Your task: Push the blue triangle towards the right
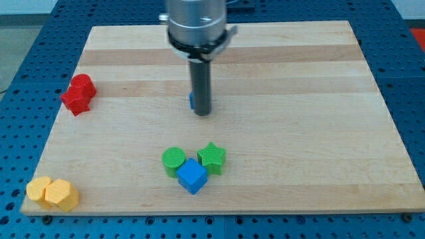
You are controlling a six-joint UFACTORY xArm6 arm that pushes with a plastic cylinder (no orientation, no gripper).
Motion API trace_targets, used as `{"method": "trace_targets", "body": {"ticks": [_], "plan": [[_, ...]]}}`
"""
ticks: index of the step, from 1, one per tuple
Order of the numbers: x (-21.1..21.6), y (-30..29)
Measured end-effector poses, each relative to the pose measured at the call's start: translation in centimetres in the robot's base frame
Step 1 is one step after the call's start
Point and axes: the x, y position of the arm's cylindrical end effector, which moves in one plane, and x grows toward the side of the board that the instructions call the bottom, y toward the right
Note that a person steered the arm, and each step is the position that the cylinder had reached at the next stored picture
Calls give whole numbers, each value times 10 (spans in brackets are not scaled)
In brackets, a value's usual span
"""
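Single view, raised, looking down along wooden board (279, 79) from near edge.

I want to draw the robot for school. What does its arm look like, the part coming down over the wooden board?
The arm ends in a shiny silver-grey metal cylinder with a black ring around its bottom edge. A straight, dark grey round rod sticks down from it, thinner than the cylinder. My tip is blunt and plain. There is no pincer, and no cables or markings show.
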Motion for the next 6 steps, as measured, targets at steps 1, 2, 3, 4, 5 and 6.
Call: {"method": "trace_targets", "body": {"ticks": [1,2,3,4,5,6], "plan": [[-48,-11],[-71,-12],[-66,-40],[-83,-80],[-106,-80],[-107,-38]]}}
